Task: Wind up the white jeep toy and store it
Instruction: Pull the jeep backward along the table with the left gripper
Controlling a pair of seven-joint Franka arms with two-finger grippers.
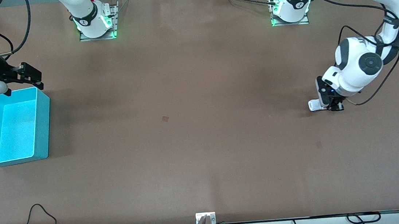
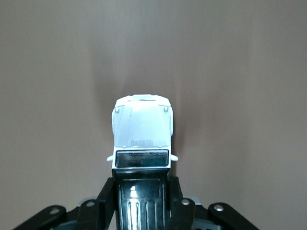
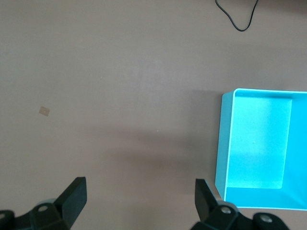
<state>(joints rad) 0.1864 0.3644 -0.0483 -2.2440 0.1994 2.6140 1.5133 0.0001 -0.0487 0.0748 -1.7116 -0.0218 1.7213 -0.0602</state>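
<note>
The white jeep toy, with its black ribbed roof and dark windscreen, is down at the tabletop toward the left arm's end. My left gripper is shut on it, one black finger pressed against each side of the roof section. Whether the wheels touch the table I cannot tell. The turquoise bin stands with nothing in it at the right arm's end. My right gripper hangs open over the table beside the bin's edge farthest from the front camera, holding nothing.
A black cable loop lies near the table's front edge, on the right arm's side. A small dark mark sits mid-table. Bare brown tabletop stretches between the jeep and the bin.
</note>
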